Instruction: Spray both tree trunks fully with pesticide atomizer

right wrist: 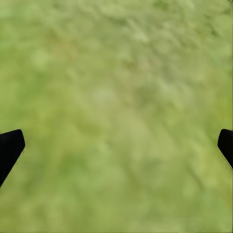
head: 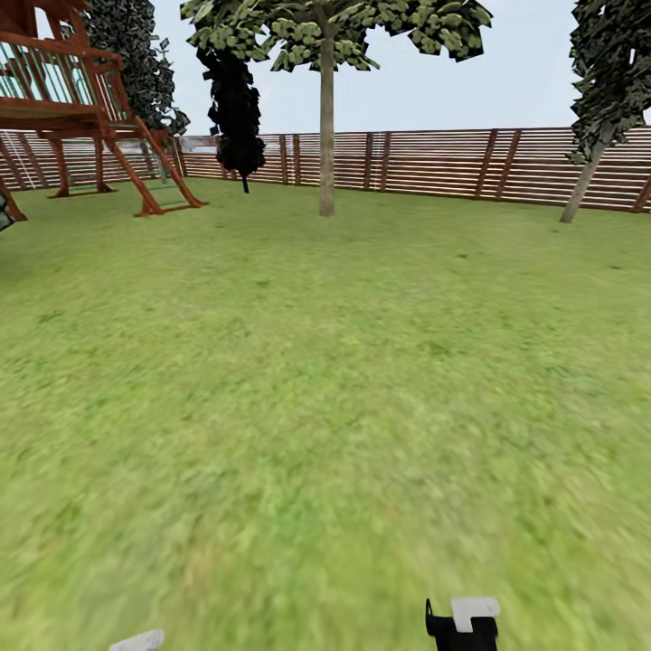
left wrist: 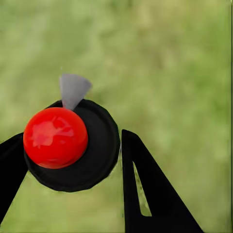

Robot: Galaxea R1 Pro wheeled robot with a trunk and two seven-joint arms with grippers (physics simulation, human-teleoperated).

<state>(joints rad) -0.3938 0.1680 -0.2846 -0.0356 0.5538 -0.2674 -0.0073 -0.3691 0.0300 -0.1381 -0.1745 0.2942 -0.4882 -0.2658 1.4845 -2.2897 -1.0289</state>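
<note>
**Atomizer riding between the left fingers, tree trunk waiting far across the lawn**

Fingers (left wrist: 145, 189) of the left gripper (left wrist: 68, 160) are sitting on either side of the pesticide atomizer (left wrist: 73, 145), a round black body with a glossy red cap and a small grey nozzle poking out past it; the black fingers are hugging its sides, so the left gripper is holding it above blurry green grass (left wrist: 184, 73). The right gripper (right wrist: 116, 145) is standing wide apart, its two dark fingertips (right wrist: 9, 145) showing only at the edges of the wrist picture, with bare lawn between them. In the head view, a black and whitish part of the right arm (head: 466, 624) is peeking in at the near edge. Beyond it the lawn (head: 325, 380) is stretching away. Far off, a straight grey-brown tree trunk (head: 326, 136) is rising in front of the brown slatted fence (head: 434, 163), a red-brown wooden play tower (head: 81, 117) is standing to the left, and a leaning dark-leaved tree (head: 588, 172) is showing at the right.
</note>
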